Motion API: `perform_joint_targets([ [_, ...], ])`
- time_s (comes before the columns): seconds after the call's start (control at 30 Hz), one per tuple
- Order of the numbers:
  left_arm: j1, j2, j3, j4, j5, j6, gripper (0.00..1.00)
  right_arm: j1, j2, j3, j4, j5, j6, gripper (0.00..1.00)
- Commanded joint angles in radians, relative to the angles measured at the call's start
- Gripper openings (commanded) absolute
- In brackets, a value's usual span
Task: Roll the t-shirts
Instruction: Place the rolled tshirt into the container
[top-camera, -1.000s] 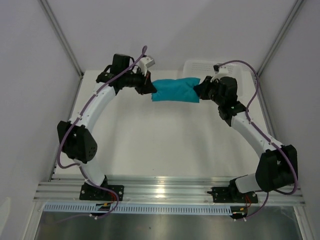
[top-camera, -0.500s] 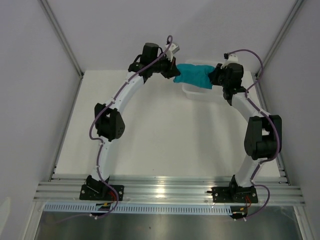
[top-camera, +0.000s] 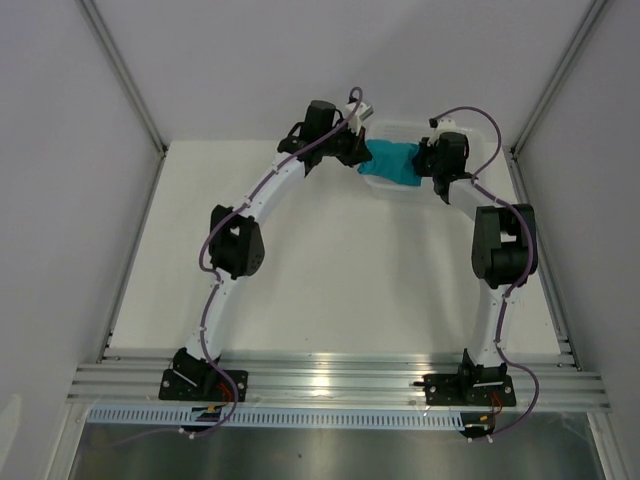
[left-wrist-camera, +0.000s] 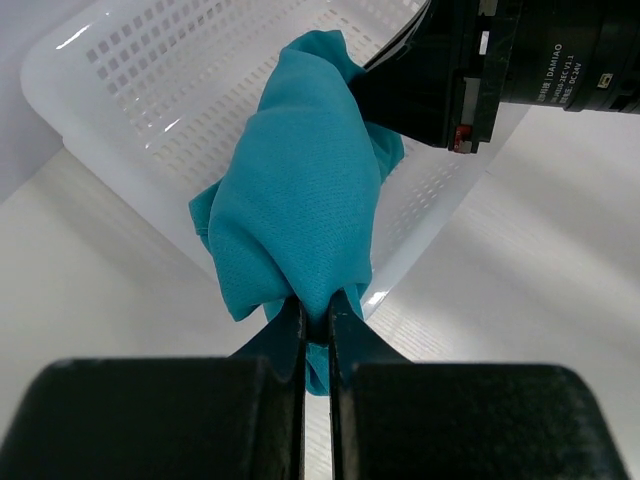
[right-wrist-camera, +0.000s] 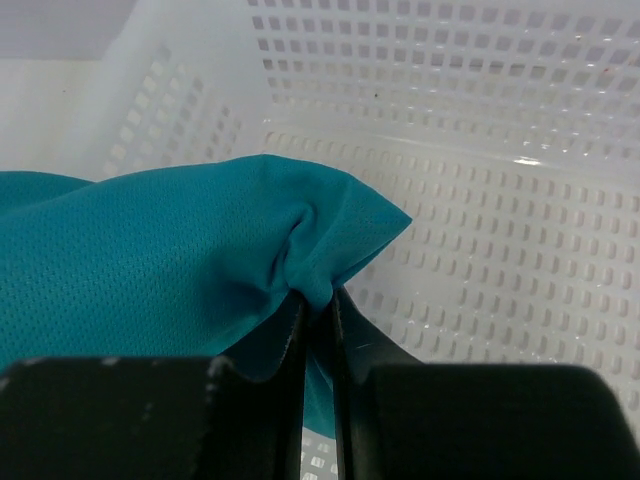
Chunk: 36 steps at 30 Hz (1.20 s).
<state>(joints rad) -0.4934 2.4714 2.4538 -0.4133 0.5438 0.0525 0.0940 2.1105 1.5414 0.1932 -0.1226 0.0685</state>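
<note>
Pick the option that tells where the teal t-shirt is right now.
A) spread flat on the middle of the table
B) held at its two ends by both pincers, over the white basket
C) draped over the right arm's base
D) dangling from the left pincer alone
B: the left pincer and the right pincer are each shut on one end of the teal t-shirt, which is bundled over the white basket.

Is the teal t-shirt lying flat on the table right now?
No, the left claw and right claw each pinch an end of the teal t-shirt over the white basket.
</note>
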Motion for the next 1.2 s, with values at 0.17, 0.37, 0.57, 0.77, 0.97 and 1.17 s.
perform_joint_targets([
  [0.17, 0.001, -0.071, -0.06, 0.028, 0.013, -0.008, 0.01, 0.0, -0.064, -0.14, 0.031, -0.153, -0.003, 0.0],
  [0.37, 0.001, -0.21, -0.258, 0.016, 0.048, 0.003, 0.01, 0.001, -0.159, -0.216, -0.002, -0.279, 0.007, 0.0],
  [0.57, 0.001, -0.322, -0.433, 0.005, 0.09, 0.001, 0.01, 0.013, -0.247, -0.3, -0.017, -0.316, 0.005, 0.0],
  [0.77, -0.037, -0.405, -0.519, -0.001, 0.133, -0.005, 0.01, 0.013, -0.343, -0.352, -0.066, -0.338, 0.033, 0.0],
  [0.97, -0.043, -0.243, -0.285, 0.001, 0.117, -0.108, 0.01, -0.068, -0.38, -0.299, -0.196, -0.138, 0.044, 0.0],
  [1.17, -0.065, -0.075, -0.079, -0.05, 0.073, -0.167, 0.01, -0.083, -0.304, -0.207, -0.343, 0.014, -0.064, 0.0],
])
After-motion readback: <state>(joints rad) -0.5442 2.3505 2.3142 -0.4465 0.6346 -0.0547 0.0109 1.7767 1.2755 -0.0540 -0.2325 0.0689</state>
